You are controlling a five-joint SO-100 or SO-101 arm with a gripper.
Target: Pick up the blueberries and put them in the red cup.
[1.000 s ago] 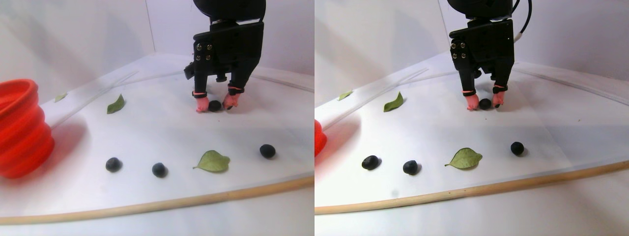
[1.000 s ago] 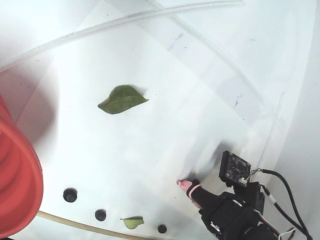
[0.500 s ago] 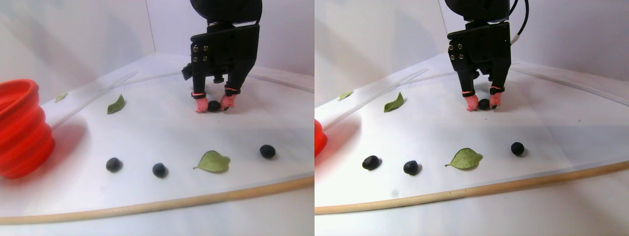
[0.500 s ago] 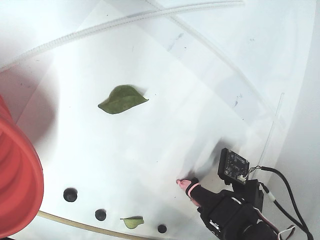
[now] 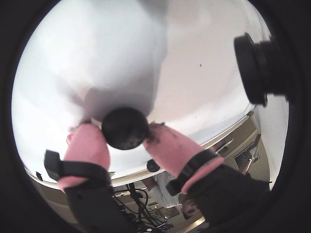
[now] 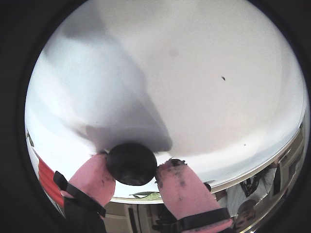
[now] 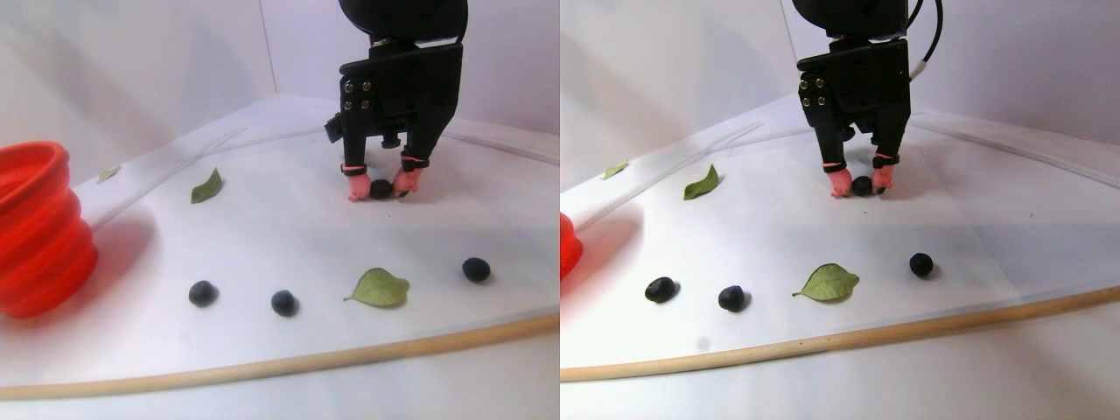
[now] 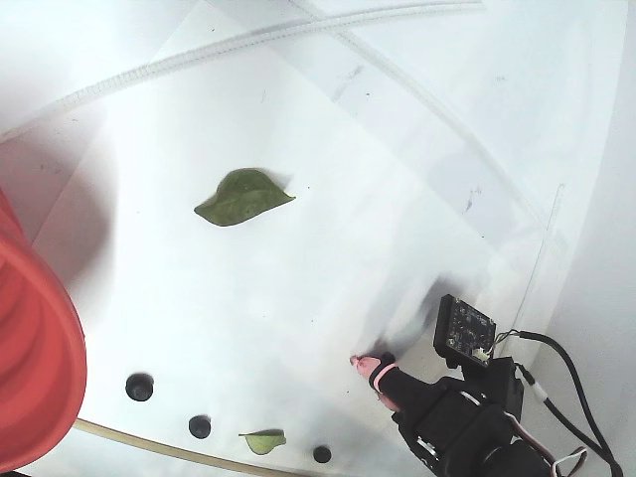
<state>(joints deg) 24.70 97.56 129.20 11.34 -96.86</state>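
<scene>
One of the blueberries (image 7: 381, 188) rests on the white table at the back, pinched between the pink-tipped fingers of my gripper (image 7: 380, 190), which points straight down. Both wrist views show the two pads touching this dark berry (image 5: 125, 128) (image 6: 131, 163) on either side. Three more blueberries lie in a row near the front edge (image 7: 202, 293) (image 7: 283, 303) (image 7: 476, 269). The red cup (image 7: 35, 232) stands at the far left, ridged and open at the top. In the fixed view only one pink fingertip (image 8: 364, 366) shows, and the held berry is hidden.
A large green leaf (image 7: 380, 288) lies between the front berries. Two smaller leaves (image 7: 206, 186) (image 7: 108, 173) lie back left. A wooden strip (image 7: 262, 367) runs along the table's front edge. White walls close in behind the arm.
The fingers have closed inward onto the berry, narrowing the gap seen a second ago. The arm has shifted slightly. The berry stays on the table.
</scene>
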